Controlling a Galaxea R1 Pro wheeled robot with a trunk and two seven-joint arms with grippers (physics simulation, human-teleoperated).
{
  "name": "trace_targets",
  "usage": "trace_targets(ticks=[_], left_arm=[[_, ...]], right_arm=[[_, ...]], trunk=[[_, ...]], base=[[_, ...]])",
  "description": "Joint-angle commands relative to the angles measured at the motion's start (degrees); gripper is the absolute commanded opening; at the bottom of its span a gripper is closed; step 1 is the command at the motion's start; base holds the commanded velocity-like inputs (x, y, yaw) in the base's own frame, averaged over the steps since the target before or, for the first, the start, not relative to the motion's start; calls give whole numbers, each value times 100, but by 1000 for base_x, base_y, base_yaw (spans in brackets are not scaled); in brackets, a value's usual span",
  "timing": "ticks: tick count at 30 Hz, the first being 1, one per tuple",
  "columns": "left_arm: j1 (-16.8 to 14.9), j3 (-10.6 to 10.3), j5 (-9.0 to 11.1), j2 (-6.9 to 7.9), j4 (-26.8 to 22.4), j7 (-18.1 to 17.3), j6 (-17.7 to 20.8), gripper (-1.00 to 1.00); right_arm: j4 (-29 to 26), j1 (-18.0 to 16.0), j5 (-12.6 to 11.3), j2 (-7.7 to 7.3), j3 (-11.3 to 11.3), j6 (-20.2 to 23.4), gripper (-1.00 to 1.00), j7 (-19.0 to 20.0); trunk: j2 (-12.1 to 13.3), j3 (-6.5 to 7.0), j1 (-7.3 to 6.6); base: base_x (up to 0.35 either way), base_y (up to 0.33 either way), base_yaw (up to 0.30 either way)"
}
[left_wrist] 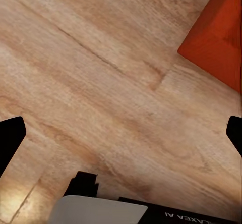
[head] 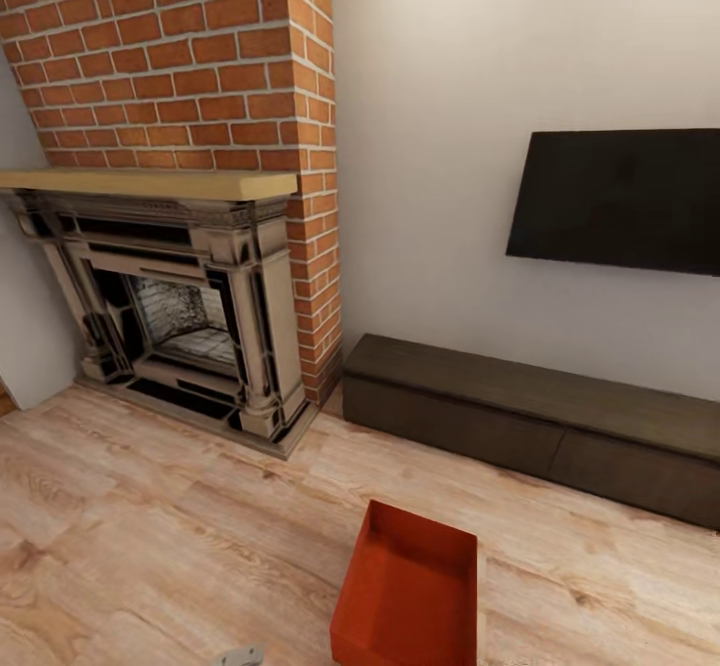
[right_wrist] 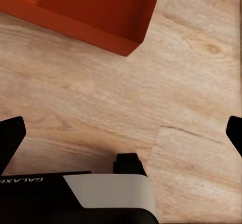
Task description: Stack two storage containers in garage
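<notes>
Bare wood-plank floor point(head: 150, 536) spreads wide across the lower left of the head view, open for passage. An orange-red storage container point(head: 410, 586) sits at bottom centre. Behind it, the low dark bench point(head: 540, 416) blocks the right wall; the brick fireplace point(head: 180, 336) fills the upper left.

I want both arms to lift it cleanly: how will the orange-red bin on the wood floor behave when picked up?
The orange-red bin looks thin-walled and empty, so it is probably light, and its walls may flex if squeezed. Being shallow and flat-bottomed, it seems unlikely to tip. Pushed, it would likely slide easily on the smooth wood floor.
</notes>
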Motion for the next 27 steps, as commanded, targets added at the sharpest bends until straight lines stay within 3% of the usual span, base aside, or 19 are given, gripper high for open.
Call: trace_targets(ticks=[1,19,27], left_arm=[[-3,13,30,-1,3,9,-21,100],[-3,13,30,-5,3,9,-21,100],[-3,13,30,1,6,9,-26,100]], right_arm=[[14,-7,-57,5,49,-24,100,-8],[14,-7,-57,-2,44,-24,100,-9],[14,-7,-57,2,51,-38,100,-17]], trunk=[[-4,-9,0],[-4,-57,0],[-4,-62,0]], base=[[0,0,-237],[0,0,-228],[67,15,-43]])
